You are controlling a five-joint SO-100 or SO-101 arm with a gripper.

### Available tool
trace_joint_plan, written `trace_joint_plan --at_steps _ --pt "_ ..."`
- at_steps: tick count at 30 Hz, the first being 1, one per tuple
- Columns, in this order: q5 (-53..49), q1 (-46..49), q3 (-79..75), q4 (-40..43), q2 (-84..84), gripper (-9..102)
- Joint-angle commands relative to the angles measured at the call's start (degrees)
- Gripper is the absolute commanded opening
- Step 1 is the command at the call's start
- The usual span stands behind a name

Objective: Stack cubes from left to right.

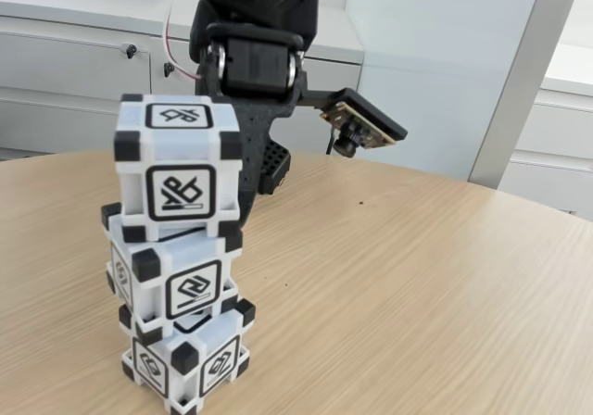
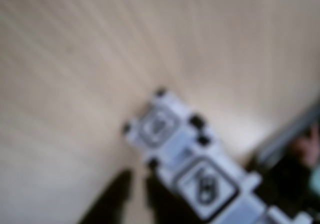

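Observation:
Three white cubes with black corners stand as one tower at the front left of the fixed view: top cube [image 1: 178,160], middle cube [image 1: 176,271], bottom cube [image 1: 185,359], each turned a little against the others. The black arm rises right behind the tower. Its gripper [image 1: 266,176] is just behind and to the right of the top cube, partly hidden by it. In the blurred wrist view the tower [image 2: 200,179] runs down to the table. The two dark fingers [image 2: 112,199] show at the bottom edge left of the tower, with a strip of table between them and nothing held.
The round wooden table [image 1: 417,276] stretches to the right of the tower. The arm's wrist camera [image 1: 357,128] juts out to the right above it. White cabinets [image 1: 65,63] and a grey post [image 1: 519,81] stand behind the table.

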Motion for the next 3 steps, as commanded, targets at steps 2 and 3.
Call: trace_joint_plan --at_steps 2,3 --pt "-0.6 0.3 -0.9 -0.8 0.4 1" --pt "-0.6 0.3 -0.9 -0.8 0.4 1"
